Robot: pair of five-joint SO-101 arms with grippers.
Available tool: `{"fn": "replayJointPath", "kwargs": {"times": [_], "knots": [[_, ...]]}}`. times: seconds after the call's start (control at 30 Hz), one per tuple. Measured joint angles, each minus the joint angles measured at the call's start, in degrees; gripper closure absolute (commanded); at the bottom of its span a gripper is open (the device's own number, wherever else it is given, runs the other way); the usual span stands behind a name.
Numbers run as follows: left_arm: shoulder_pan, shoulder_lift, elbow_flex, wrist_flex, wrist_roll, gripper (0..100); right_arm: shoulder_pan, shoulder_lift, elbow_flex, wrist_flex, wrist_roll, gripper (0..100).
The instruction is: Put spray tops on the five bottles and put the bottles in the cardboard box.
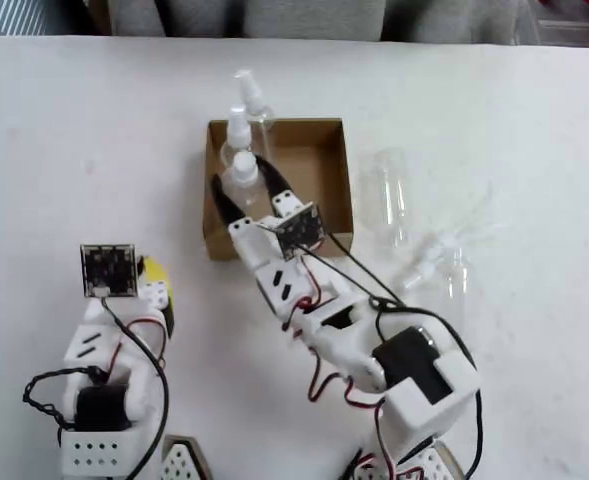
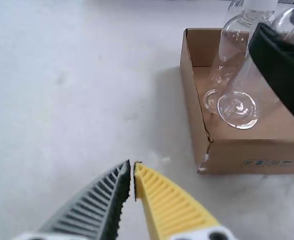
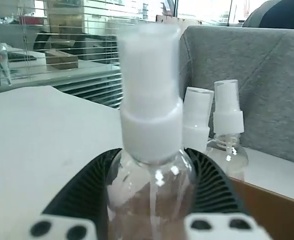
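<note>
The open cardboard box (image 1: 314, 160) lies mid-table. Along its left side stand three clear bottles with white spray tops. My right gripper (image 1: 242, 178) is shut on the nearest bottle (image 1: 244, 190), its black fingers (image 3: 87, 195) on either side of the body (image 3: 151, 190). The other two bottles (image 3: 225, 125) stand behind it. Whether the held bottle (image 2: 246, 95) touches the box floor I cannot tell. Two more bottles lie on the table right of the box: both bare, with loose spray tops beside them. My left gripper (image 2: 133, 175) is shut and holds nothing, on the table left of the box (image 2: 201, 125).
My left arm's base (image 1: 99, 410) sits at the front left and my right arm's base (image 1: 414, 380) at the front right, with red and black cables looping around it. White tabletop (image 1: 84, 140) stretches to the left and behind the box.
</note>
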Motion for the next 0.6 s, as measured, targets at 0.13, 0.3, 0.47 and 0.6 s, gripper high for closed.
{"fn": "replayJointPath", "kwargs": {"times": [0.13,0.3,0.47,0.6], "knots": [[0.0,0.0,0.0,0.0,0.0,97,0.0,2.29,0.0,-0.09,0.88,94.7],[-0.26,0.0,0.0,0.0,0.0,97,0.0,3.6,0.0,-0.09,0.88,94.7],[-0.26,0.0,0.0,0.0,0.0,98,0.0,3.78,0.0,-0.18,1.05,94.3],[-0.26,0.0,0.0,0.0,0.0,98,0.0,5.19,-0.18,-0.18,1.05,94.3]]}}
